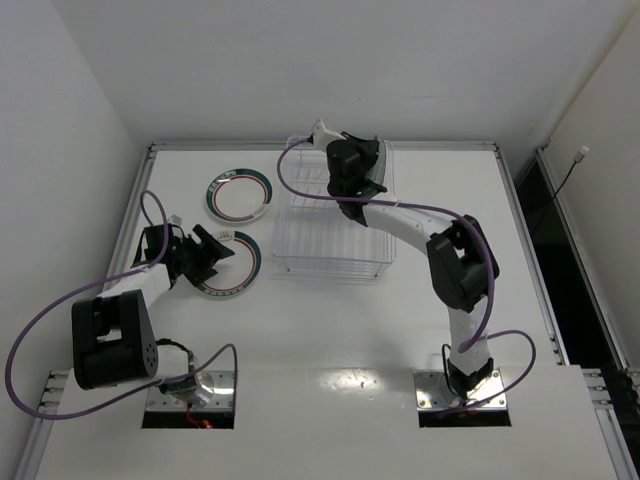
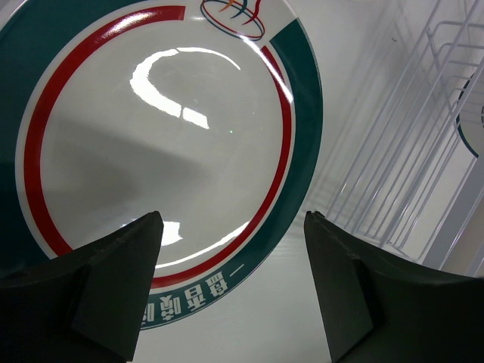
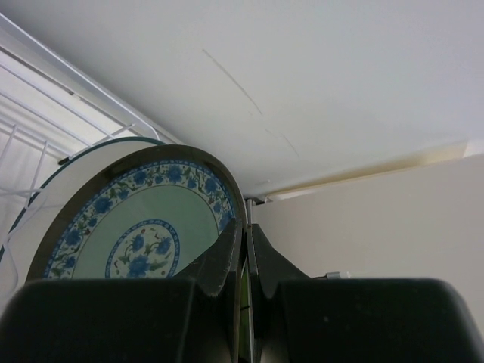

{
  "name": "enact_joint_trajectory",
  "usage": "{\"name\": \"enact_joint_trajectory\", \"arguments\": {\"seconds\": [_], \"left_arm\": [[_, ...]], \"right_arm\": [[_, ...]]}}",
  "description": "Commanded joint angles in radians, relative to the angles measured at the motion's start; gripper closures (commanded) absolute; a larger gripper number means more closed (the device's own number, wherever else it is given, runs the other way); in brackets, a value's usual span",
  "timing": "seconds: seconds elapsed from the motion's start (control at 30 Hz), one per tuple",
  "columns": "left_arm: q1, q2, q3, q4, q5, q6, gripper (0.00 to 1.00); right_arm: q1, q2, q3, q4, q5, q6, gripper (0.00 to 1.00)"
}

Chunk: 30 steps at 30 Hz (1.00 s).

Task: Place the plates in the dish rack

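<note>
There is writing on the near ringed plate point(image 2: 166, 151): a row of white Chinese-style characters point(image 2: 204, 295) in its teal band, upside down in the left wrist view and too distorted to read, with a small emblem point(image 2: 234, 15) of red, orange and teal strokes at the opposite rim. Two such teal-and-red plates lie flat on the table point(image 1: 330, 330), left of the dish rack point(image 1: 330, 245), the other plate point(image 1: 238, 196) farther back. The left gripper point(image 1: 212, 248) hangs over the near one, its jaws spread wide and empty. The single clear rack holds a blue floral plate point(image 3: 144, 234) on edge, with a second, white plate point(image 3: 53, 189) just behind it. The right gripper point(image 3: 246, 227) is over the rack's far end with its fingers pressed together beside the floral plate's rim; whether they pinch it cannot be told.
</note>
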Motion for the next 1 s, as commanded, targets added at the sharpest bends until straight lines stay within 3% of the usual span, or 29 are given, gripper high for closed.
{"name": "enact_joint_trajectory", "arguments": {"seconds": [0.0,0.7,0.87,0.97], "left_arm": [[-0.003,-0.009,0.006,0.013,0.004,0.002,0.27],[-0.003,-0.009,0.006,0.013,0.004,0.002,0.27],[-0.003,0.0,0.006,0.022,0.004,0.002,0.27],[-0.003,0.0,0.006,0.022,0.004,0.002,0.27]], "right_arm": [[0.003,-0.065,-0.018,0.064,-0.004,-0.013,1.0],[0.012,0.07,-0.069,0.105,-0.004,-0.029,1.0],[0.012,0.138,0.025,-0.025,0.061,0.121,1.0],[0.012,0.181,0.128,-0.225,0.073,0.286,0.97]]}}
